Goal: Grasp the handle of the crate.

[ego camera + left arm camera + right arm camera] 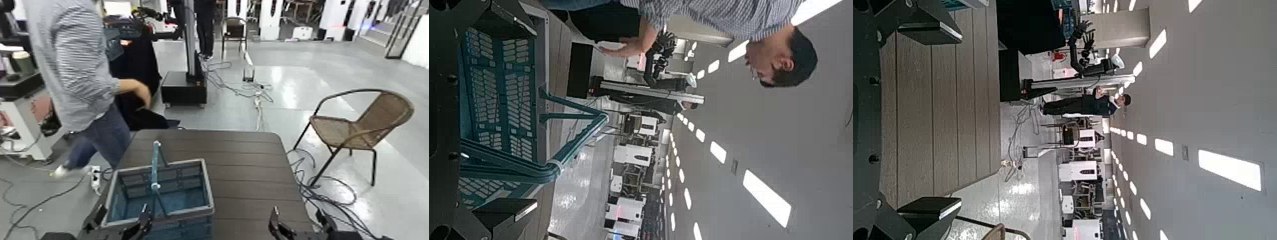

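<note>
The crate point(112, 196) sits on the table's point(249, 167) left side, its handle point(155, 172) raised, running away from the robot; the nearer left jaws point(121, 223) stand wide, short of it; right jaws point(300, 225), wide, wait rightward.

Crate point(209, 191): one, on the table point(249, 166), at its near left corner; handle point(155, 169) raised above it. Person point(83, 70): one, beyond the table's left edge. Armchair point(361, 131): one, on the floor beyond the right edge. Wheeled base point(184, 88): beyond the far edge.
</note>
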Motion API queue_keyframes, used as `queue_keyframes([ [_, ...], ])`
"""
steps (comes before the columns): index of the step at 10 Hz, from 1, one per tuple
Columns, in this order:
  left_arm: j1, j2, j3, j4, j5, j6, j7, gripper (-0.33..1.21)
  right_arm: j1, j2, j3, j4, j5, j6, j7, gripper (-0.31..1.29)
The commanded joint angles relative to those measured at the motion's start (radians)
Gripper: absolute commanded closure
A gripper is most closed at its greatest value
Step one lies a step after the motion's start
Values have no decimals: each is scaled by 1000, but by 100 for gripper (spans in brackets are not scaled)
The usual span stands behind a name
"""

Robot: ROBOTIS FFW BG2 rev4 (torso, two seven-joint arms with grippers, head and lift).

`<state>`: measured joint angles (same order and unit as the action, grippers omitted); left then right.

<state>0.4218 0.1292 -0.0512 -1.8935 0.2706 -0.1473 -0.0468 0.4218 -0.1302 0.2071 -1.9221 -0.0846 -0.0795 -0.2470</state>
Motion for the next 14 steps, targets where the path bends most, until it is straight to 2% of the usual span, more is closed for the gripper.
queue_keyframes([
  [1,0,-2,2,4,9,0,-5,11,0,0,1,0,-1,1,0,15],
  [5,-3,-5,8,4,21,-6,-11,11,0,1,1,0,-4,3,0,15],
  [8,-43,-3,44,1,108,51,-44,11,0,1,1,2,-9,7,0,15],
  [11,-107,46,83,-6,305,235,-85,11,0,4,3,5,-14,7,0,15],
  [14,-210,136,139,24,487,431,-166,11,-5,3,8,11,-20,12,0,15],
])
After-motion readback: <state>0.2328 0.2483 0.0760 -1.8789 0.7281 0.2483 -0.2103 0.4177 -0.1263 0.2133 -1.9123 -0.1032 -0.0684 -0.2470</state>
